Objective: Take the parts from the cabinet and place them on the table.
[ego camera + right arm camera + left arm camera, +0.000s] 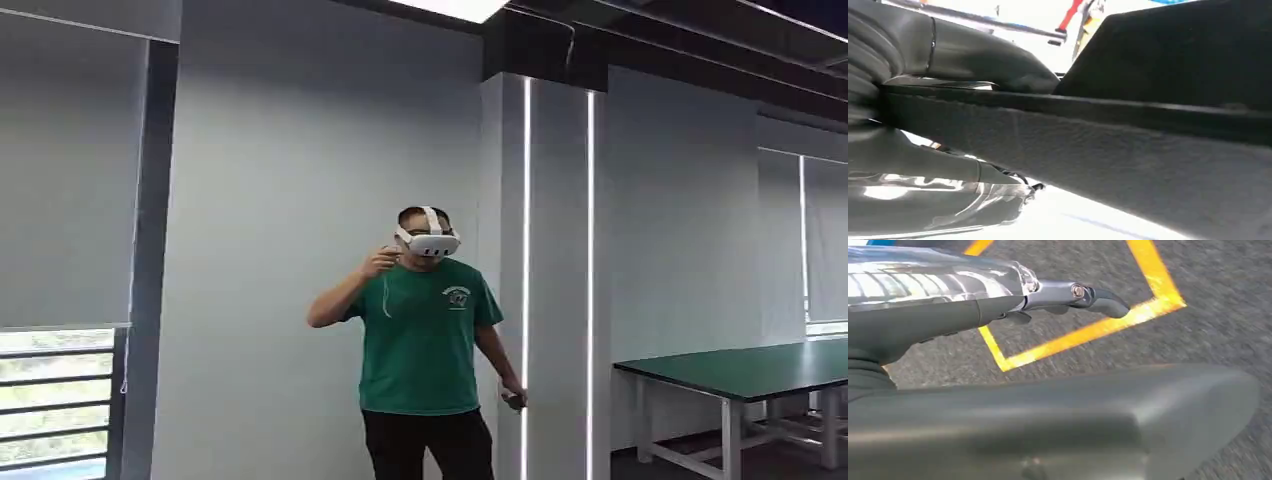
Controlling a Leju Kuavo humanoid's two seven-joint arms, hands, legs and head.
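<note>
Left wrist view, nearest: the left hand (1058, 365) hangs above a grey speckled floor (1228, 305). Its thick grey thumb (1148, 415) lies broad across the foreground; one dark finger (1098, 299) extends nearly straight, its tip over a yellow tape outline (1088, 332) marked on the floor. Nothing lies between thumb and finger — the hand holds nothing and its fingers are apart.

Right wrist view: the right hand (948, 130) presses close to the camera, its ribbed grey cover (868, 65) and a rounded grey thumb (988, 60) beside a large dark panel (1148, 160) that crosses the picture. The panel may be part of the robot's own body, though the view is too close and dim to say. Whether this hand is open or closed, or has hold of anything, cannot be told.

Head view, farther off: a person (425, 340) in a green shirt and white headset (430, 240) stands before a pale wall (290, 200), one hand raised near the face, the other low, holding a small controller (513, 398). Beside the person rises a column with lit vertical strips (527, 250). Farthest to the right stands the green-topped table (760, 368) on white legs — its visible surface carries no parts.
</note>
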